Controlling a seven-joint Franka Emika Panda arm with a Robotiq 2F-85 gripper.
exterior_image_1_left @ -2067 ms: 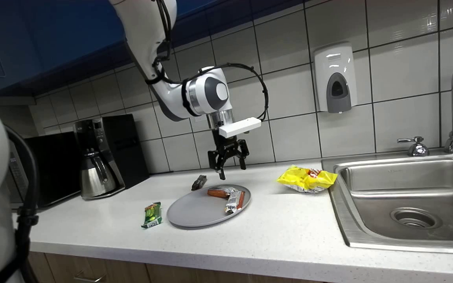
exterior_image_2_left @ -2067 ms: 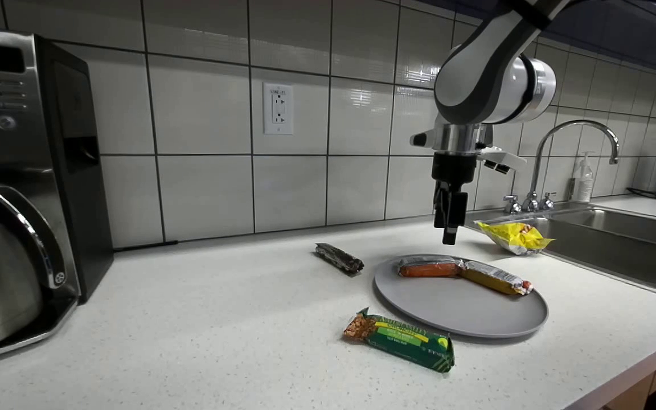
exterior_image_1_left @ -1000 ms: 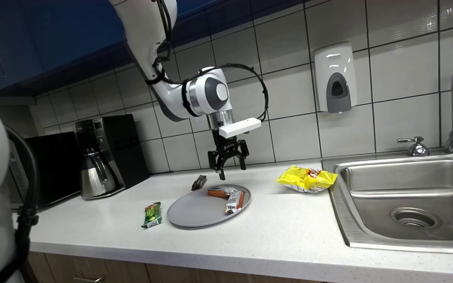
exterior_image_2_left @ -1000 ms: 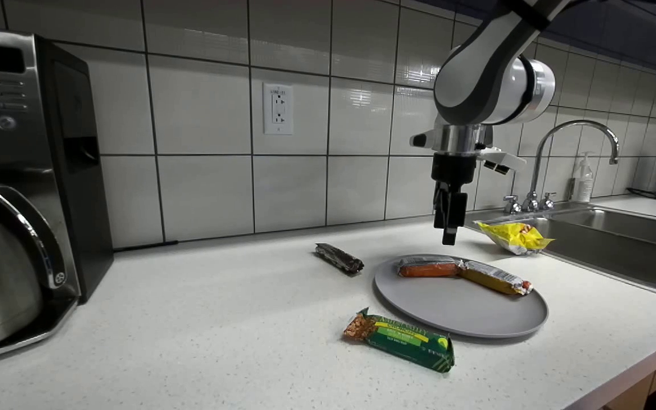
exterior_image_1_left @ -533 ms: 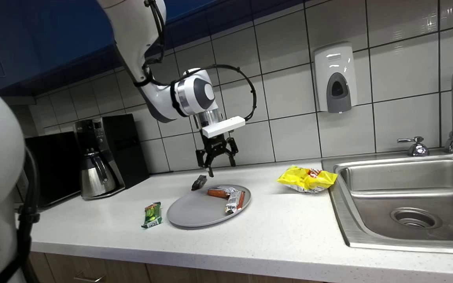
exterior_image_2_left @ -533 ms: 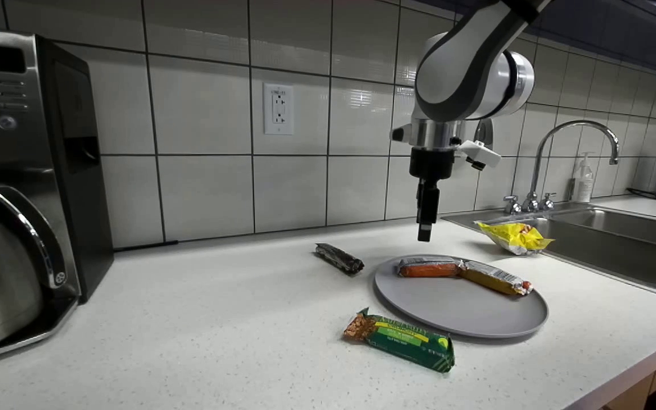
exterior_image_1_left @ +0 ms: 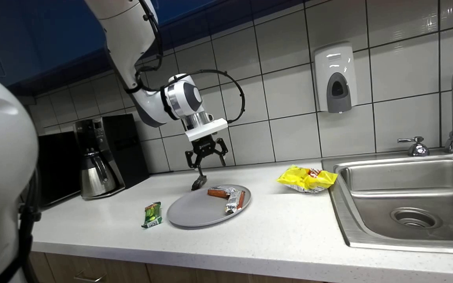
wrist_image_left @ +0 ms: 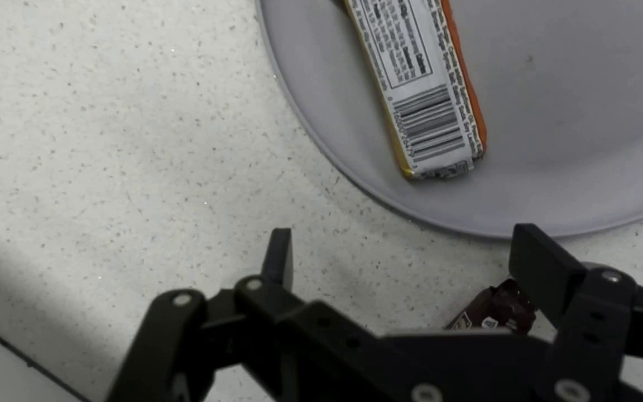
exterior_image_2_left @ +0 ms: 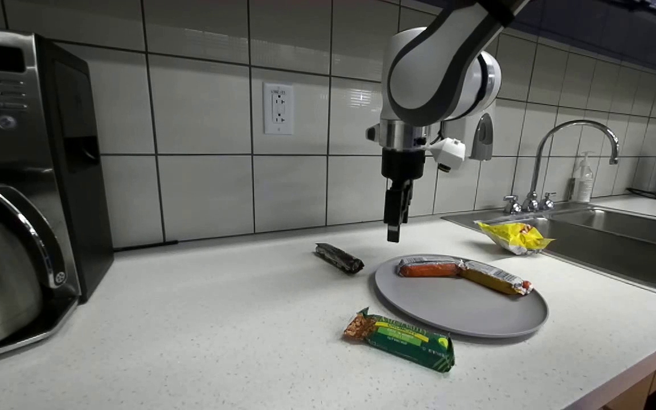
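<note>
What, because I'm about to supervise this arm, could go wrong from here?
1. In the wrist view, one of the spread fingers partly hides the dark-wrapped bar; lowering straight there might press onto the bar instead of straddling it.
2. That finger also overlaps the rim of the gray plate in that view; coming down, it could catch the edge and perhaps jostle the two wrapped bars on it.

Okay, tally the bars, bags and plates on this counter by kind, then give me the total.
Bars: 4 (dark bar, green bar, left silver-topped bar and right silver-topped bar in an exterior view)
Bags: 1 (yellow bag)
Plates: 1 (gray plate)
Total: 6
</note>
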